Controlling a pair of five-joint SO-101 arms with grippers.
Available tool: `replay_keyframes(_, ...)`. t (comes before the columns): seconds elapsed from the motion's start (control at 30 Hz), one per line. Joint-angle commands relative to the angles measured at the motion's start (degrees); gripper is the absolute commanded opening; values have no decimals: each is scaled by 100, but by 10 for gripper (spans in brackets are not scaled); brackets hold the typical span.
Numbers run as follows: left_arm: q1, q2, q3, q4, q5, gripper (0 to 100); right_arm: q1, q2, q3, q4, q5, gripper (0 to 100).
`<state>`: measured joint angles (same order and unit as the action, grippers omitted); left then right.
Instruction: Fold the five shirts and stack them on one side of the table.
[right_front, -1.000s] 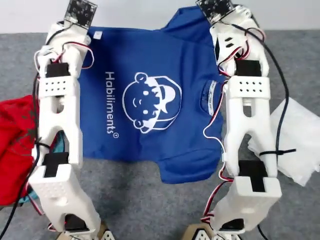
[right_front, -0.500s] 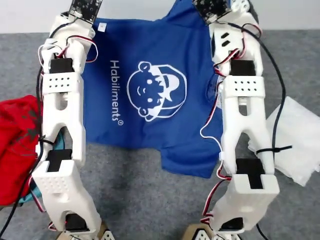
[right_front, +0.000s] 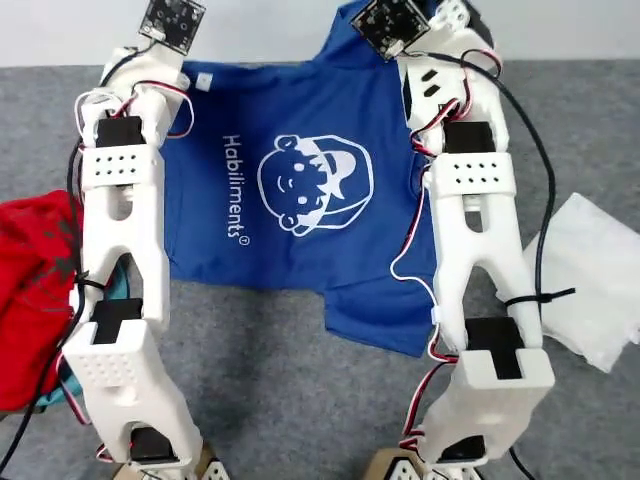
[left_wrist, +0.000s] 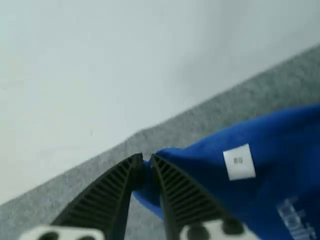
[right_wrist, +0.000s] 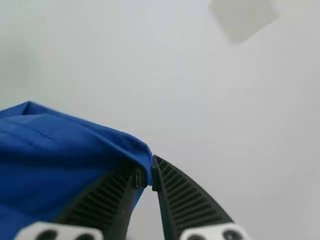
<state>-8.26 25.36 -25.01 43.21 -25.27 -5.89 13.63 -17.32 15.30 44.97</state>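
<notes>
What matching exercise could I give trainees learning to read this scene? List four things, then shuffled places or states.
1. blue shirt
2. red cloth
3. white cloth
4. left gripper

A. bunched up beside the left arm
B. shut on a shirt corner near a small white tag
C. spread out between the two arms
D. lying beside the right arm

Pairs: 1-C, 2-A, 3-D, 4-B.
</notes>
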Motion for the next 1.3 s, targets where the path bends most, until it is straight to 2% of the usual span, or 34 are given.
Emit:
replay_keyframes(0.0,-9,-141,-286,756,-615,6,154,-426,-88,1086,53,10)
replay_keyframes(0.37,-35,-114,-286,2848,-765,6,171,-1156,-88,4549,18,10)
replay_keyframes(0.6,-35,-62,-242,3648,-1380,6,163,-1323,-88,6185,-70,10)
replay_keyframes(1.0,-26,897,-119,4070,-1582,7,127,-1270,-62,8268,-193,10)
replay_keyframes(1.27,-35,1327,-119,4220,-1644,7,-92,-1473,615,8743,-211,10)
